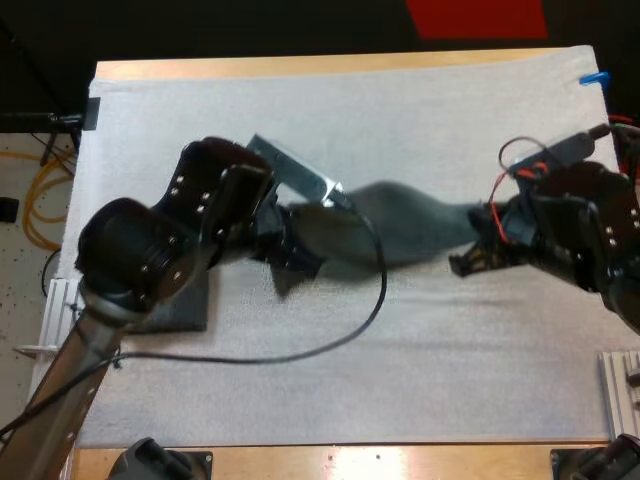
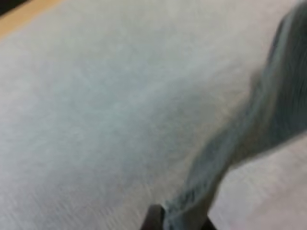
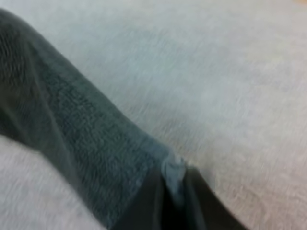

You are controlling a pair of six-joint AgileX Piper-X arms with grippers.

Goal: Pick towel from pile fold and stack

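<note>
Towel (image 1: 410,225), dark grey-green, drawn out as a long twisted band across the middle of the white mat (image 1: 400,120), one end at each gripper. The left gripper (image 1: 290,255) pinches the band's left end: in the left wrist view the cloth narrows and runs down between its dark fingers (image 2: 152,221). The right gripper (image 1: 468,262) pinches the right end: in the right wrist view a pale corner of cloth is clamped between its fingers (image 3: 144,208). Whether the sagging middle of the band touches the mat cannot be told. Judged progress: the pick appears done, with the towel grasped at both ends; the band is narrow and twisted and not yet spread flat, so the fold and the stacking are left. A dark flat rectangle (image 1: 185,305), probably a folded towel, lies on the mat near its left side, partly under the left arm and well apart from the stretched towel; it is the likely place for stacking. The mat, laid on the wooden table (image 1: 300,66), serves as the receiving surface; it bears the dark rectangle, and the towel stretches across it.
</note>
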